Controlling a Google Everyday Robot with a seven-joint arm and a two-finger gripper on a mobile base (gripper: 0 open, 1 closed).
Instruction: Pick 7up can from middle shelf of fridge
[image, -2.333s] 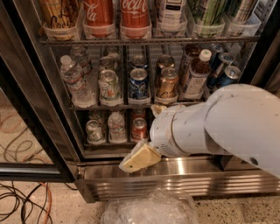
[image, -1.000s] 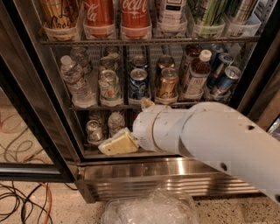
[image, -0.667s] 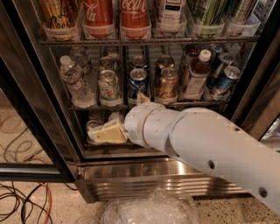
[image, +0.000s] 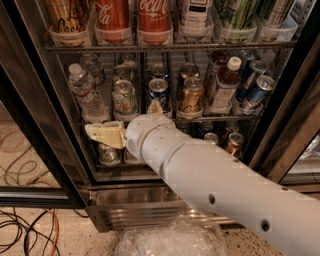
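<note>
The 7up can (image: 125, 97) stands on the middle shelf (image: 220, 119) of the fridge (image: 131, 210), second lane from the left, pale body and silver top. A clear water bottle (image: 85, 92) is to its left and a blue can (image: 159, 93) to its right. My gripper (image: 96, 132), cream-coloured, is at the end of the thick white arm (image: 210, 180). It sits just below the shelf's front rail, under and slightly left of the 7up can, pointing left. It holds nothing that I can see.
A gold-brown can (image: 191, 95), a brown bottle (image: 224, 85) and blue cans (image: 255, 90) fill the shelf's right side. Coca-Cola cans (image: 131, 20) stand on the rack above. Cans (image: 109, 155) sit on the bottom shelf. A crumpled clear plastic (image: 170, 241) and cables (image: 25, 235) lie on the floor.
My gripper has moved up and to the left, from in front of the steel base to just under the middle shelf's rail below the 7up can.
</note>
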